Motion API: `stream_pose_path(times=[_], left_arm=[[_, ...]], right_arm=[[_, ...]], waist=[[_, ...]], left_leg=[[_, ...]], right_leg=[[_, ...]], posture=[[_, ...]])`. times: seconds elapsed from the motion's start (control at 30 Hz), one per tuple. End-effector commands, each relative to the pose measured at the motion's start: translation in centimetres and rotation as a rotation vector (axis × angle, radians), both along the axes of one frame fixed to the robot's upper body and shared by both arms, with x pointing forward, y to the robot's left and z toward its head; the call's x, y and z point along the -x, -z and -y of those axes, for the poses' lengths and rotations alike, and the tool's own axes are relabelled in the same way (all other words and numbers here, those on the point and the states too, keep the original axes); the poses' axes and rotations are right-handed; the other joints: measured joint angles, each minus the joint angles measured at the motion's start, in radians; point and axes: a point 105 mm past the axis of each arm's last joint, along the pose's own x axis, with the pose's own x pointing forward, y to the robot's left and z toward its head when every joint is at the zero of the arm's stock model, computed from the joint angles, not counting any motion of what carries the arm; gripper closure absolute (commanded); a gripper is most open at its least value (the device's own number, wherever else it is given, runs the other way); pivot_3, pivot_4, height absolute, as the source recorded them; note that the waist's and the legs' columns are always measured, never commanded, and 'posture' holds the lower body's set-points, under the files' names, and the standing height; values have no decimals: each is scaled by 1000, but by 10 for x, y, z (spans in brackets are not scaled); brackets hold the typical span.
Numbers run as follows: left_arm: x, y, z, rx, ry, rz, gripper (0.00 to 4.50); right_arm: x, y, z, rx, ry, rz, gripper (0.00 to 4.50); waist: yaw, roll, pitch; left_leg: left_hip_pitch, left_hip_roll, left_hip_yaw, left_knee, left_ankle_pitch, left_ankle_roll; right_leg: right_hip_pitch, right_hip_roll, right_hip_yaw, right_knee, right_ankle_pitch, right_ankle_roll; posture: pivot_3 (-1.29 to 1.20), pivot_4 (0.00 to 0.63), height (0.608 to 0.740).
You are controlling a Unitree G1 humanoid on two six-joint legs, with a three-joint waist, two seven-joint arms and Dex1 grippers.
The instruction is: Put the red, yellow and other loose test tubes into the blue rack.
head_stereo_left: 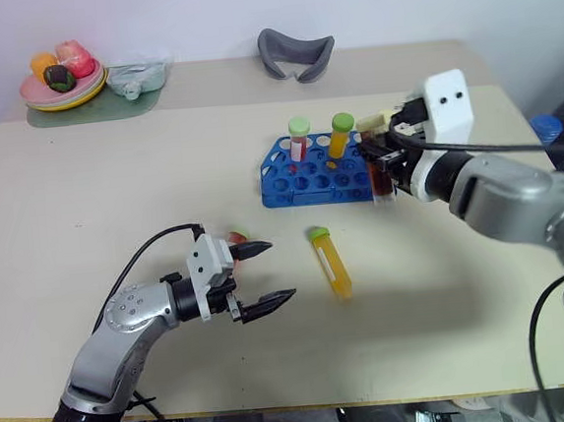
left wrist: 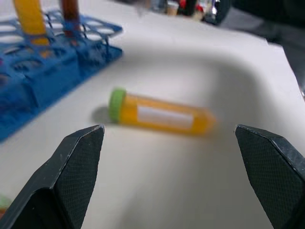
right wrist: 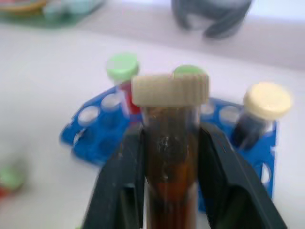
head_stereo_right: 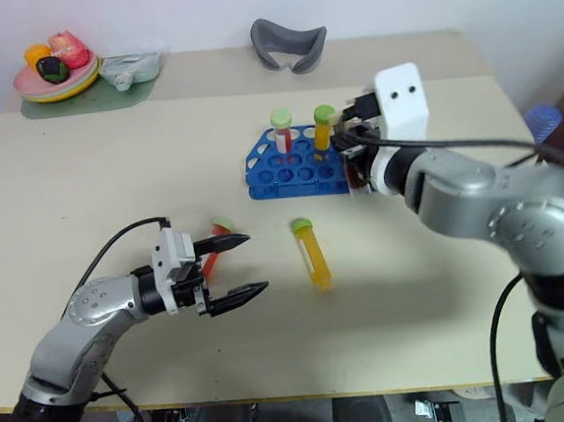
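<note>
The blue rack (head_stereo_left: 289, 183) stands mid-table and holds a red tube (head_stereo_left: 299, 140) and a yellow-orange tube (head_stereo_left: 339, 137), both green-capped, plus a dark tube with a pale cap (right wrist: 259, 114). My right gripper (right wrist: 170, 136) is shut on a dark maroon tube with a pale-yellow cap (head_stereo_left: 383, 180), held upright at the rack's right end. A yellow test tube with a green cap (head_stereo_left: 332, 264) lies on the table in front of the rack. My left gripper (head_stereo_left: 279, 268) is open just left of it, pointing at it. A red test tube (head_stereo_right: 212, 249) lies half hidden behind that gripper.
At the back left, a plate of fruit (head_stereo_left: 64, 90) sits on a green mat beside a teal object (head_stereo_left: 138, 78). A grey curved object (head_stereo_left: 295, 54) lies at the back centre. A blue-capped item (head_stereo_left: 546, 128) shows past the table's right edge.
</note>
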Motion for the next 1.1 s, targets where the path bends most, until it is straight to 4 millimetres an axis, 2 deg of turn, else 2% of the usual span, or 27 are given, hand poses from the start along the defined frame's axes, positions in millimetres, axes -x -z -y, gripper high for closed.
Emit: stream_pose_path(times=[0.03,0.13,0.4,0.53,0.83,1.1], left_arm=[[-6,-4,5,18,-5,20,0],[-10,-6,9,29,0,22,0],[-15,-9,13,38,0,25,0],[-17,-11,11,40,-15,29,0],[-14,-16,8,52,-31,23,0],[-15,-16,7,51,-41,25,0]], right_arm=[[-1,-10,5,-59,73,257,3399],[-10,3,19,-73,205,341,3399],[-25,9,15,-111,231,467,3399],[-31,11,14,-119,229,482,3399],[-45,30,9,-142,240,465,3399],[-50,39,8,-151,244,460,3399]], waist=[[-2,0,0],[-7,1,0],[-21,1,0],[-26,1,0],[-27,2,0],[-27,2,0]], left_leg=[[0,0,0,1,0,0],[1,0,0,0,0,-1],[1,0,0,0,1,-2],[1,0,0,0,1,-2],[2,0,0,0,2,-3],[3,0,0,0,2,-4]], right_leg=[[0,0,0,1,0,0],[-1,1,1,2,0,0],[0,0,1,3,0,0],[0,0,1,3,0,0],[0,0,1,4,0,0],[0,0,1,5,0,0]], posture=[[0,150,740],[0,150,740],[0,150,740],[0,150,740],[0,150,740],[0,150,740]])
